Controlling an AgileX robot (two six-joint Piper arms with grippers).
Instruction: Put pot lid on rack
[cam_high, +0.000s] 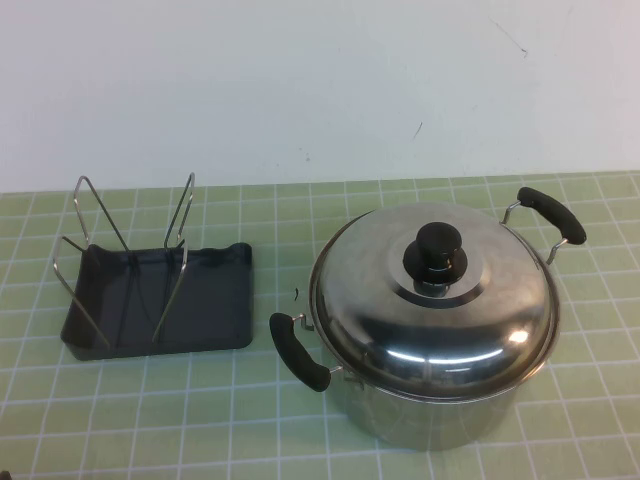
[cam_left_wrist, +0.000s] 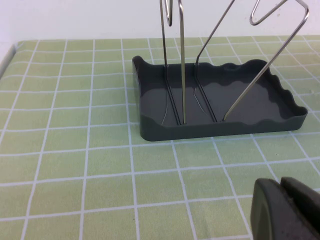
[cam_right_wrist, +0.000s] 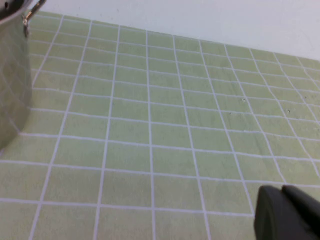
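Observation:
The shiny domed pot lid (cam_high: 440, 300) with a black knob (cam_high: 435, 250) sits on the steel pot (cam_high: 430, 415) at the right of the table. The wire rack (cam_high: 130, 250) stands on its dark grey tray (cam_high: 215, 300) at the left; it also shows in the left wrist view (cam_left_wrist: 182, 65) on the tray (cam_left_wrist: 260, 107). My left gripper (cam_left_wrist: 280, 187) is shut and empty, low over the mat in front of the tray. My right gripper (cam_right_wrist: 281, 192) is shut and empty, over bare mat beside the pot's wall (cam_right_wrist: 12, 75). Neither arm shows in the high view.
The pot has two black handles (cam_high: 298, 350), (cam_high: 552, 213). A green tiled mat (cam_high: 200, 420) covers the table, with a white wall (cam_high: 300, 80) behind it.

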